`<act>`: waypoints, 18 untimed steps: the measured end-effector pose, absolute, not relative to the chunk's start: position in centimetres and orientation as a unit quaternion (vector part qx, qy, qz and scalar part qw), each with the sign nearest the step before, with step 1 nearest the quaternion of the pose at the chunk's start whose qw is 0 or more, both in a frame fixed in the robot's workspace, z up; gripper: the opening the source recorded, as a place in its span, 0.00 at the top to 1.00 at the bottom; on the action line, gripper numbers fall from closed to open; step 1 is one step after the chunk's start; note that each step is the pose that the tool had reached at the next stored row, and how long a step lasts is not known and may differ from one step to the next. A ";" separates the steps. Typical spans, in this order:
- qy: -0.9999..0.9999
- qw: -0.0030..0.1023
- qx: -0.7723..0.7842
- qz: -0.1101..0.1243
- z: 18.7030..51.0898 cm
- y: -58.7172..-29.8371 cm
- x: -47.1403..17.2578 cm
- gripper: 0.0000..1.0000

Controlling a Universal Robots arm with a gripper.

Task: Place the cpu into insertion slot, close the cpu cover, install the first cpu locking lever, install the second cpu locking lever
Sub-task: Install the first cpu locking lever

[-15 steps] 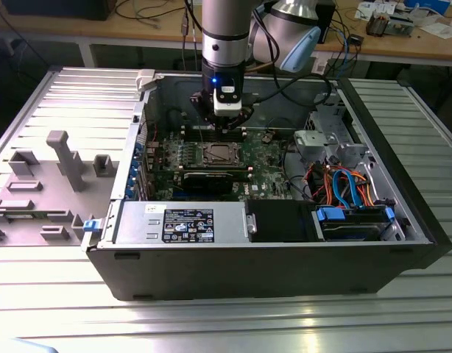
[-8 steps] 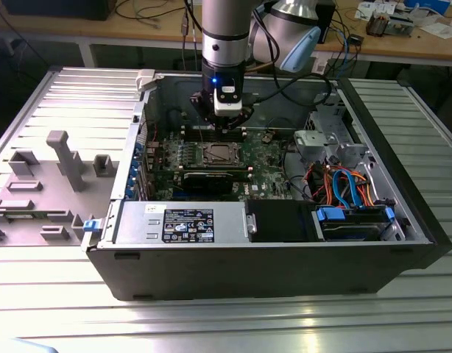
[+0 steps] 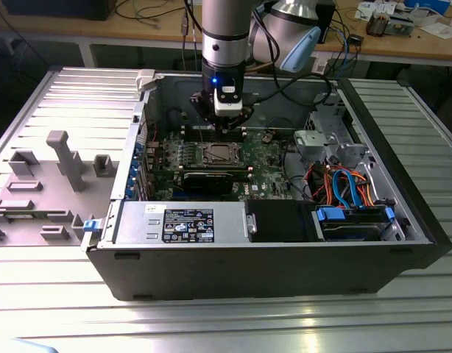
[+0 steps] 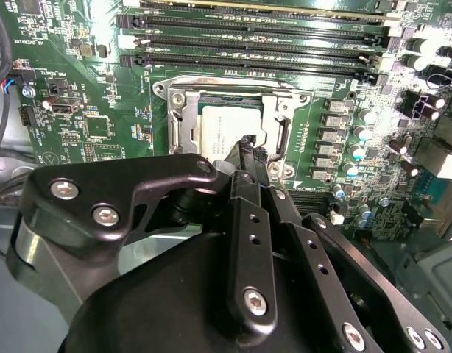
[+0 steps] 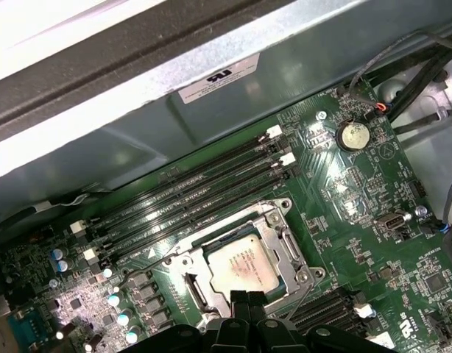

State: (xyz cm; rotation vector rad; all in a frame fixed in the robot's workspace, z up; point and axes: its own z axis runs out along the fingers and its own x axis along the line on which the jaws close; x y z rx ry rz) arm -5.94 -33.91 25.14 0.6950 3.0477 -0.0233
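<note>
We see the chip (image 4: 224, 126) already lying flat in the socket (image 4: 211, 79). The cover (image 4: 179, 121) is folded down around the chip, whose silvery top shows through its square window. In both wrist views the gripper (image 4: 249, 147) has its two black fingertips (image 5: 239, 298) pressed together with nothing between them. They sit just over the chip's near edge, so the chip lies straight ahead of the jaws and a little below.

In the exterior view the gripper (image 3: 227, 126) shows at about twelve o'clock from the chip (image 3: 217, 153), inside the open computer case (image 3: 285, 257). The chip is square and has no long axis. The memory slots (image 5: 196, 195) run parallel to its far edge, at about twelve o'clock from the socket in the exterior view. We cannot tell whether either locking lever is latched.

As for writing, the chip top carries fine print we do not read out. There is a white sticker (image 5: 219, 77) on the case wall and a black label (image 3: 188, 224) on the power supply, at about six o'clock from the socket in the exterior view.
</note>
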 end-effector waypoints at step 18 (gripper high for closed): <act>0.977 0.008 0.214 -0.007 25.1 -33.9 -5.9 0.89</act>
